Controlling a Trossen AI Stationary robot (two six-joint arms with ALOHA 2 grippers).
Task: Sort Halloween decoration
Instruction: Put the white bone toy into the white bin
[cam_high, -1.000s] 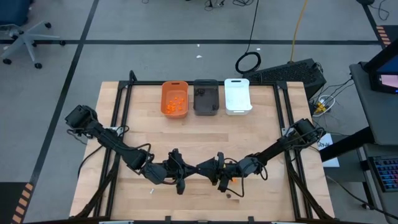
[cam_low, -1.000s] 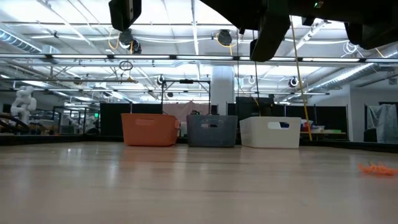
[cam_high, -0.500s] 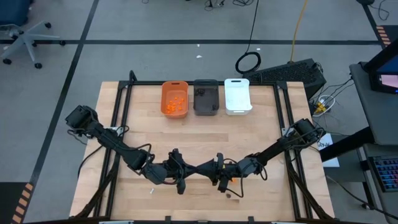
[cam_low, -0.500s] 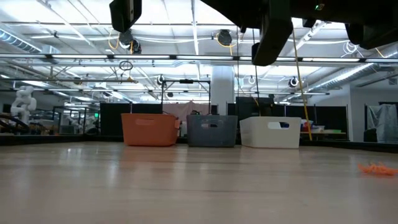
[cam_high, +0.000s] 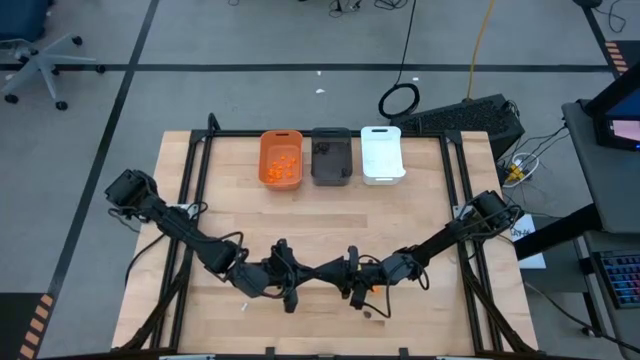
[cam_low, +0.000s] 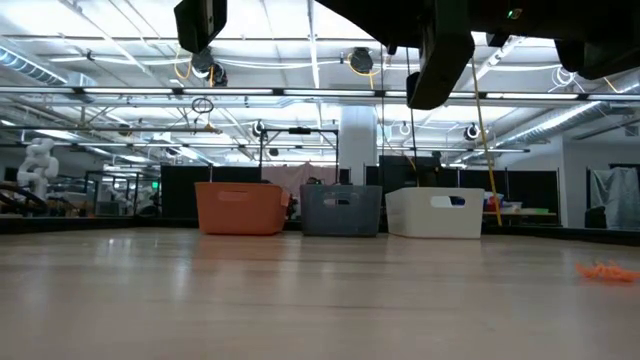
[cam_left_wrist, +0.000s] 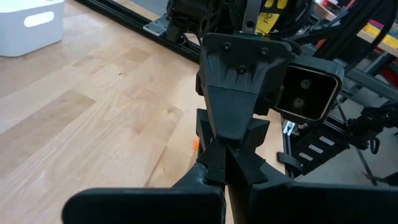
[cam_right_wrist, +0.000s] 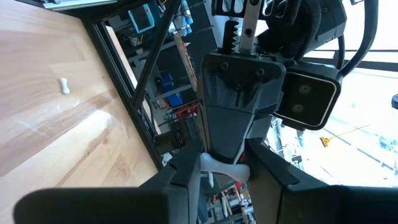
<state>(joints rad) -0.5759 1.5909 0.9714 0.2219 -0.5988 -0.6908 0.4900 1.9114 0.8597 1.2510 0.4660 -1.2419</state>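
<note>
Nothing on the bench has shifted. Right end effector grips a white stick; left end effector meets it, aperture unclear. No legible writing.

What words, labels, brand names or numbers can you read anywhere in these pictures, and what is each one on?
None can be read.
Yellow tag behind the right arm's wrist in the left wrist view: dark print, too blurred to read.
Orange plastic bin, dark grey plastic bin, white plastic bin: no labels visible.
Black wrist camera housings: no markings visible.
</note>
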